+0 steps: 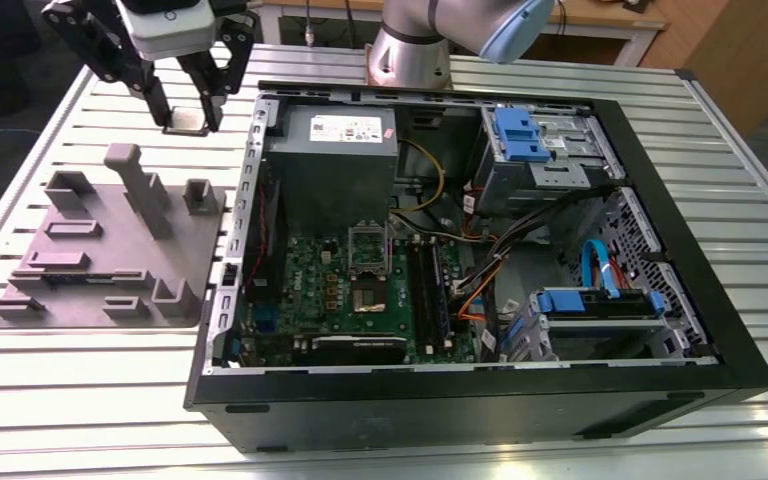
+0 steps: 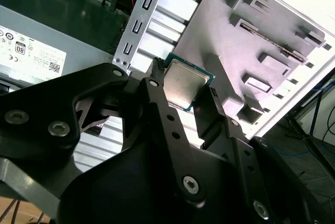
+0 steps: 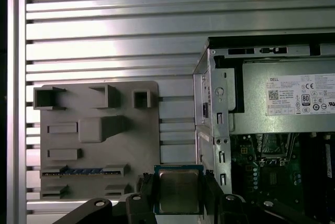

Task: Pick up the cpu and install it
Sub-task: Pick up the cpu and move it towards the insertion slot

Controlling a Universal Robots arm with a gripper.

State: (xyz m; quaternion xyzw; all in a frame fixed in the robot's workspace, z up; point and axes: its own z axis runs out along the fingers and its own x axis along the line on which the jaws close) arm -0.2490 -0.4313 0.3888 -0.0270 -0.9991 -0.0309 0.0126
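I have the gripper (image 1: 187, 123) clenched on the cpu (image 3: 179, 191), its silvery top showing between the black fingers (image 3: 145, 195) in the first wrist view, held up, as far as I can judge, above the slatted table (image 1: 77, 400) between the grey tray (image 1: 101, 258) and the open computer case (image 1: 491, 400).

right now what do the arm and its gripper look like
The arm is silvery-grey metal with thick rounded joints and a pale blue end cap. The gripper has a white and grey body up top and black, angular linkage fingers dotted with round screw heads.
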